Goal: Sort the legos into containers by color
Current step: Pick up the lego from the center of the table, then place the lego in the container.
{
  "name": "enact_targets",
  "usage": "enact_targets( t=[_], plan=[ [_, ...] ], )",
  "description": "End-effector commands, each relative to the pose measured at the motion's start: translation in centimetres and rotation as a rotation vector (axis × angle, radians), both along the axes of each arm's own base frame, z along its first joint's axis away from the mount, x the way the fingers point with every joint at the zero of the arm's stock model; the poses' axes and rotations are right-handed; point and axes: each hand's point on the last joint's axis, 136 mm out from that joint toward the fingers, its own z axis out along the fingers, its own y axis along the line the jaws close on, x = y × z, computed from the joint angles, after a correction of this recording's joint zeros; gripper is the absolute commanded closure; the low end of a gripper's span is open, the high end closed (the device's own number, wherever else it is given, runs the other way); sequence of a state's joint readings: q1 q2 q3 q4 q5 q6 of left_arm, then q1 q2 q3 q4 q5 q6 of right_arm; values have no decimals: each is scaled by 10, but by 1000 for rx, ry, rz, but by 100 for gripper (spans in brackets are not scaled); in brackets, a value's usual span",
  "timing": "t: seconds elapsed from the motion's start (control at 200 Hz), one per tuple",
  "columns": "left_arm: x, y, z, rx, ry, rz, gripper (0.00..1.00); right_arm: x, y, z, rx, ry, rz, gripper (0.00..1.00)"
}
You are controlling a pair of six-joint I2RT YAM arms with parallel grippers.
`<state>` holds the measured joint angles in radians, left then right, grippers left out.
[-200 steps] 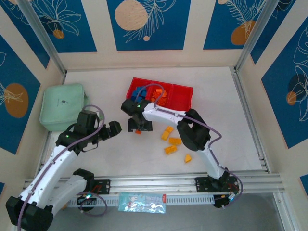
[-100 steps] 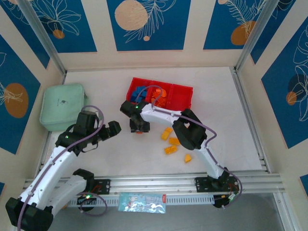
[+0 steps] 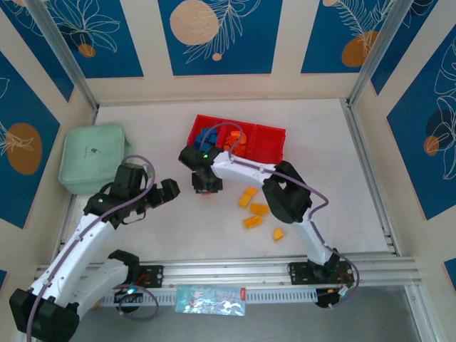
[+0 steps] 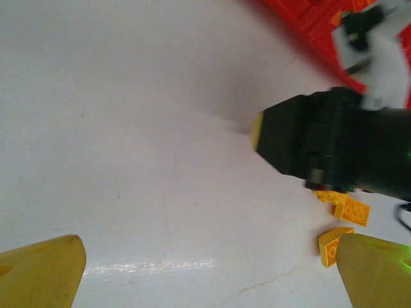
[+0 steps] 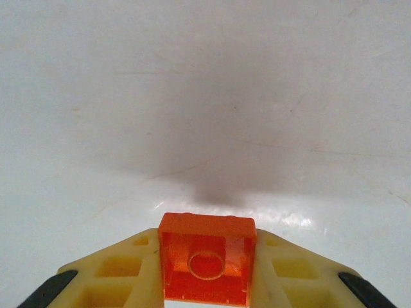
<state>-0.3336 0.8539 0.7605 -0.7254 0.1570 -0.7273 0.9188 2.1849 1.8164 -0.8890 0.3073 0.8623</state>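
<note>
White tabletop (image 3: 342, 164): partly bare, with blue-and-cream leaf-print wall panels (image 3: 214, 35) around it
Red plastic three-compartment tray (image 3: 271, 142): far centre
Right gripper (image 3: 205, 187): clamped on small orange plastic brick (image 5: 207, 263), just before tray
Left gripper (image 3: 169, 191): jaws wide, left of tray

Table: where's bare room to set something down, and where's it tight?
Bare: table from red tray to the right rail; far strip behind mint pouch and tray. Crowded: in front of tray, right gripper shut on orange brick, loose legos beside.

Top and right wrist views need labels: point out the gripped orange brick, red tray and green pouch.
Orange brick (image 5: 207, 256): right wrist view, face centre.
Red tray (image 3: 271, 144): top view, bare right compartment.
Mint-green pouch (image 3: 92, 157): top view, its middle.
</note>
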Motion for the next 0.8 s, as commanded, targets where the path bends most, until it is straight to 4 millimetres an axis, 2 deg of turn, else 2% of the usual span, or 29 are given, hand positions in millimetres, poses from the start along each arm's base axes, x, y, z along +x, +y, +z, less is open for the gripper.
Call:
enact_targets(
  t=[0.0,0.2,0.31,0.4,0.54,0.79],
  plan=[
    [12,-5,21,-30,-50,-13,1,12,-21,48,35,-67,-1,70],
    [27,-21,31,-80,-57,-61,1,56,-67,82,12,-164,-48,67],
    [39,-27,35,-87,-72,-73,1,84,-92,86,-1,-194,-91,67],
    [49,-29,37,-83,-82,-79,1,106,-104,86,-2,-213,-112,67],
    [62,-37,37,-88,-80,-103,1,137,-114,77,-27,-227,-115,66],
    [79,-45,33,-96,-73,-121,1,184,-108,60,-49,-245,-78,62]
  ],
)
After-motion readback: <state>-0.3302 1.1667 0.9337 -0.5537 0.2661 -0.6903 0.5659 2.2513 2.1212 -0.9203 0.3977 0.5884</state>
